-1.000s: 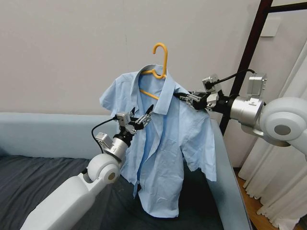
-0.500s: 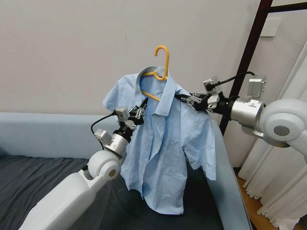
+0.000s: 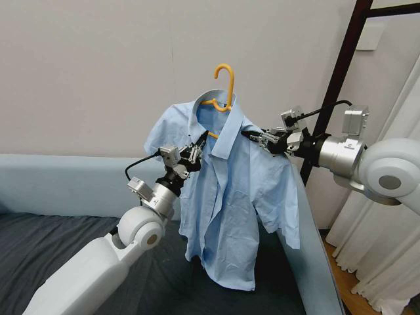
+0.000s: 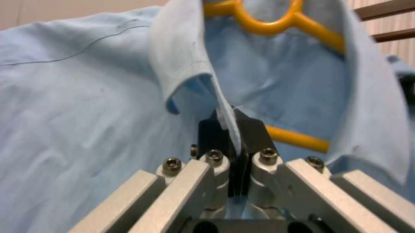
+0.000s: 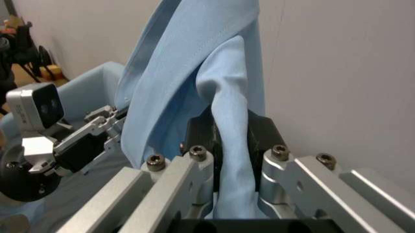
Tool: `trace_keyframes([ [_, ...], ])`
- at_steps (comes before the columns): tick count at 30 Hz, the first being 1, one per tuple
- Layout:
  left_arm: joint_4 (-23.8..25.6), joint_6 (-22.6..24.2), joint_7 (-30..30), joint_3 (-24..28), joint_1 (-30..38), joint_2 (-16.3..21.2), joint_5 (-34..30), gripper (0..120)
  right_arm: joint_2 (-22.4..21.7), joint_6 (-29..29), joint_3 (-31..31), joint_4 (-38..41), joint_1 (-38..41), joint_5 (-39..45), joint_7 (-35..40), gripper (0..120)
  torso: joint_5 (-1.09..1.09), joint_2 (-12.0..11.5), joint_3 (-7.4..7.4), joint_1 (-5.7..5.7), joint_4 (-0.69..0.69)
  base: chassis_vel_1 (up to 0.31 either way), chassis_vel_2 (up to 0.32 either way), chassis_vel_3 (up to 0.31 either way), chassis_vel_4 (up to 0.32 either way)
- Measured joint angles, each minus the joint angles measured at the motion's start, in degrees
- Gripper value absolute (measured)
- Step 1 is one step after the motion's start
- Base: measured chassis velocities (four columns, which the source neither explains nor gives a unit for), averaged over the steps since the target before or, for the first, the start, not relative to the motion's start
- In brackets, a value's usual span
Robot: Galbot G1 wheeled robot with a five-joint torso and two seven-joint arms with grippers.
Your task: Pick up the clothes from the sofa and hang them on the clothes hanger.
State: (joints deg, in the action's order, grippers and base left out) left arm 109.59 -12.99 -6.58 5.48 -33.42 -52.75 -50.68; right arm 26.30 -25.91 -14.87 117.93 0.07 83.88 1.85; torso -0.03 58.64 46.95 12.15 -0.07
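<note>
A light blue shirt (image 3: 230,197) hangs on an orange hanger (image 3: 222,85) held up in the air before the white wall. My left gripper (image 3: 195,152) is shut on the shirt's front edge below the collar; in the left wrist view the black pads (image 4: 253,138) pinch that edge of the shirt (image 4: 91,97), with the hanger's bar (image 4: 295,138) behind. My right gripper (image 3: 254,138) is shut on the shirt at its shoulder; the right wrist view has a fold of the shirt (image 5: 227,121) clamped between its pads (image 5: 263,133).
A pale blue sofa (image 3: 72,184) with a dark seat cushion (image 3: 39,249) lies below the shirt. A dark clothes rack post (image 3: 335,79) rises at the right, with white curtains (image 3: 394,216) beyond it. My left gripper (image 5: 97,131) shows in the right wrist view.
My left gripper has moved a little higher. The shirt's hem still hangs clear of the sofa.
</note>
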Motion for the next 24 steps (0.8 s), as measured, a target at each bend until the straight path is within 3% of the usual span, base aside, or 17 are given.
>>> trace_keyframes([
  [2,0.01,0.00,-1.20,-0.87,-1.05,0.13,0.16,1,-0.40,0.31,0.69,0.19,-0.09,1.36,0.72,7,0.00,0.00,0.00,0.00,-0.01,0.000,0.000,0.000,0.000],
  [9,1.38,-2.03,-3.12,-5.35,-6.97,0.31,1.73,29,-2.33,-0.41,3.67,0.55,0.04,4.00,4.74,7,0.00,0.00,0.00,0.01,0.00,0.000,0.000,0.000,0.000],
  [12,1.68,-2.59,-3.19,-7.11,-9.75,0.20,2.59,35,-3.53,-1.16,4.84,0.56,0.19,4.38,6.67,7,0.00,0.00,0.00,0.00,0.00,0.000,0.000,0.000,0.000],
  [15,1.83,-2.81,-4.08,-9.21,-13.21,-0.44,4.27,46,-5.36,-2.44,6.87,0.50,0.23,5.09,8.71,7,0.01,0.00,0.00,0.00,0.00,0.000,0.000,0.000,0.000],
  [19,1.77,-1.01,-11.23,-11.62,-19.92,-2.96,11.00,64,-9.54,-5.99,11.45,0.63,0.30,5.95,13.16,7,0.01,0.00,0.00,0.00,0.00,0.000,0.000,0.000,0.000],
  [24,1.93,-0.91,-12.38,-12.45,-23.28,-5.02,13.49,80,-12.46,-8.46,14.48,2.39,0.12,6.34,20.70,7,0.01,0.00,-0.01,0.00,-0.02,0.000,0.000,0.000,0.000],
])
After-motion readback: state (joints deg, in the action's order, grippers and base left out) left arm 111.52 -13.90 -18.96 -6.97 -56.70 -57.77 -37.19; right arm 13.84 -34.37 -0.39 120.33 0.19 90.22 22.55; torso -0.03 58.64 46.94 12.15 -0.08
